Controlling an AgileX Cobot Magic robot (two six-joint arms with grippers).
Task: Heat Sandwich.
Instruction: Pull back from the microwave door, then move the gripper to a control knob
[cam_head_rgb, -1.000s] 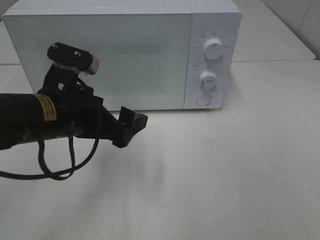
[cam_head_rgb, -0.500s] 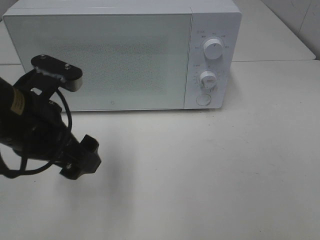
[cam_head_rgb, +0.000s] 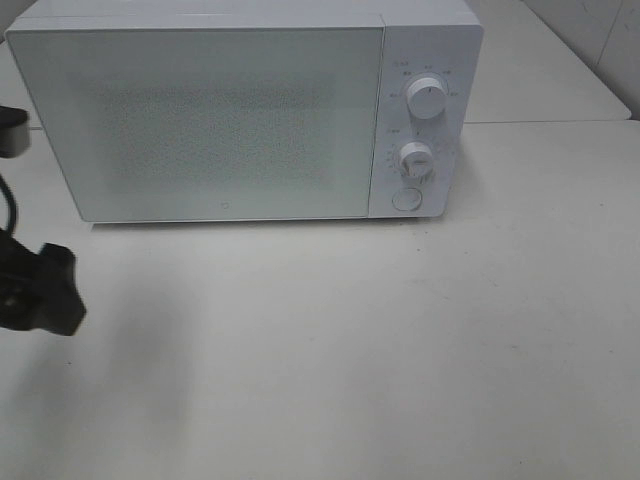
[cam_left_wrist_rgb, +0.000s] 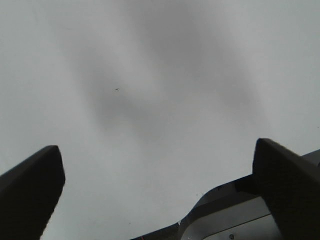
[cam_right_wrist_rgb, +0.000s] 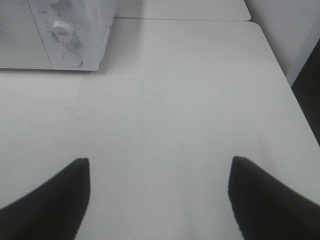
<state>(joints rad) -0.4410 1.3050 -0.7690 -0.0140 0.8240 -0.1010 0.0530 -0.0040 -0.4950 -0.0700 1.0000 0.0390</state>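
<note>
The sandwich is out of view in every frame. A white microwave (cam_head_rgb: 240, 110) stands at the back of the white table (cam_head_rgb: 400, 340) with its door closed. My left gripper (cam_head_rgb: 45, 290) shows only partly at the left edge of the exterior view, in front of the microwave's left corner. In the left wrist view the left gripper (cam_left_wrist_rgb: 157, 150) is open over bare tabletop, nothing between its fingers. The right gripper (cam_right_wrist_rgb: 159, 164) is open too, above the table in front of and to the right of the microwave (cam_right_wrist_rgb: 75, 30).
The microwave's panel carries two knobs (cam_head_rgb: 428, 100) (cam_head_rgb: 416, 158) and a round button (cam_head_rgb: 405, 199). The table's right edge (cam_right_wrist_rgb: 280, 65) drops to a dark gap. Another white table (cam_head_rgb: 540, 70) adjoins behind.
My left arm has pulled back from in front of the microwave door toward the left, and is now almost out of the exterior view. The microwave stays closed.
</note>
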